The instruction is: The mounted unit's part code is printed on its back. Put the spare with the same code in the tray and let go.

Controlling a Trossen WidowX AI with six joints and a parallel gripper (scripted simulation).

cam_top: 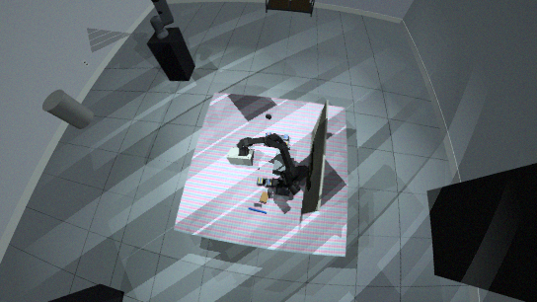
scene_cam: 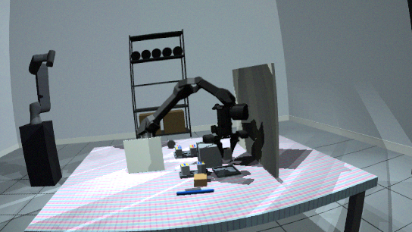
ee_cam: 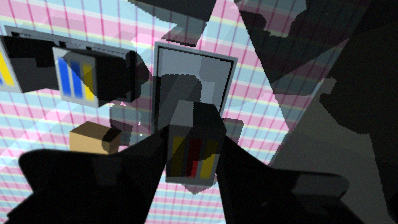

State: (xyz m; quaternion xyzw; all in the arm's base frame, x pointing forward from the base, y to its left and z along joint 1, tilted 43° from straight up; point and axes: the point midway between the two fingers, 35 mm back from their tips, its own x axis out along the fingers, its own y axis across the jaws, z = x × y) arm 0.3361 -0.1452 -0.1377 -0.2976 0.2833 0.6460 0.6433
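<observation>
My gripper (ee_cam: 193, 130) (scene_cam: 228, 148) is shut on a grey spare block (ee_cam: 195, 120). The block's end facing the wrist camera has a dark yellowish, a red and a yellow stripe. It is held above the table, and in the wrist view covers the near part of the shallow grey tray (ee_cam: 217, 72) (scene_cam: 226, 171). A spare with two blue stripes and a yellow one (ee_cam: 76, 80) stands in a dark rack left of the tray; another spare (ee_cam: 7, 70) is cut off by the frame edge. No printed code is readable. I cannot tell which object is the mounted unit.
A tall panel (scene_cam: 255, 121) stands right of the gripper. A grey box (scene_cam: 209, 155) stands behind the tray. A tan block (scene_cam: 200, 180) (ee_cam: 90, 140) and a blue bar (scene_cam: 195, 192) lie nearer the front. An off-white box (scene_cam: 144, 155) stands at the left.
</observation>
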